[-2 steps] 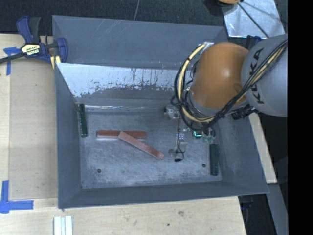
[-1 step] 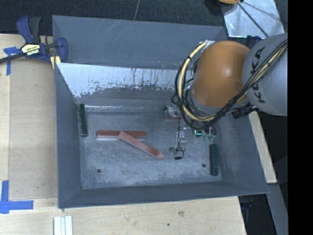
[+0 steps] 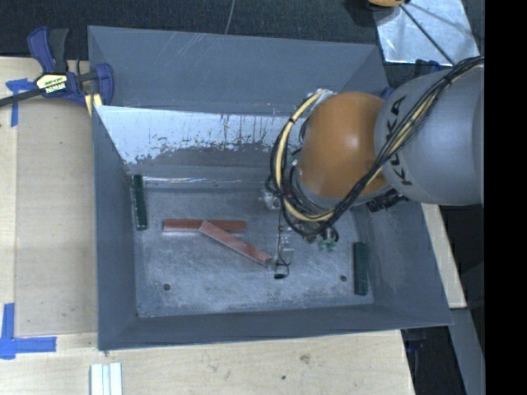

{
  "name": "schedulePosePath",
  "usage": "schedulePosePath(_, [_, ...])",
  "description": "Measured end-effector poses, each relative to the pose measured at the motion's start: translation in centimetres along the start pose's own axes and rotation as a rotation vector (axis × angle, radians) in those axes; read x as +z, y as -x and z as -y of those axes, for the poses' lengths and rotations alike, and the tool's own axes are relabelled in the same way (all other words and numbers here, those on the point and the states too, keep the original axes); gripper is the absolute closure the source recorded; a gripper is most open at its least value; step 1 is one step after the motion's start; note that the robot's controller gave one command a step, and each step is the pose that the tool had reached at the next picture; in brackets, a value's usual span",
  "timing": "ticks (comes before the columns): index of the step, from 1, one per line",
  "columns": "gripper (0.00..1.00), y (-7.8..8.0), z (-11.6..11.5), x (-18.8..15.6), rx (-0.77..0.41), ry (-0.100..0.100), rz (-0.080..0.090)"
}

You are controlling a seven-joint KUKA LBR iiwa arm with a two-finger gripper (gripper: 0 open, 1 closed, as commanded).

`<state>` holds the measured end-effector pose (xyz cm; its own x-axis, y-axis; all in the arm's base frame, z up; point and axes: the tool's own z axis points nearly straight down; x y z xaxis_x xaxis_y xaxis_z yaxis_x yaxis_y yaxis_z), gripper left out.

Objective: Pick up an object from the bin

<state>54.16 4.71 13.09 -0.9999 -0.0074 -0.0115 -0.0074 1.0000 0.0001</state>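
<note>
Though the end effector point(image 3: 282, 268) is beside a brown strip point(image 3: 233, 240) in the bin point(image 3: 112, 245), its grip is unclear.

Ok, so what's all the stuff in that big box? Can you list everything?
bin: one, grey, middle of the view
sticks: two, flat, reddish brown, middle of the bin floor; one lies level, the other slants down to the right
bars: two, dark green, upright in the view; one by the left wall, one by the right wall
arm: one, grey, coming in from the right
cover: one, orange, round, on the arm
cables: several, yellow and black, around the cover
hand: one, at the slanted stick's lower end
</note>
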Motion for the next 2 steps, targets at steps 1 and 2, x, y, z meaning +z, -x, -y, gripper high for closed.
schedulePosePath(1, [0.0,3.1,-1.9,4.8,-0.097,0.001,-0.007])
schedulePosePath(2, [1.0,1.4,1.5,5.8,0.108,0.001,-0.004])
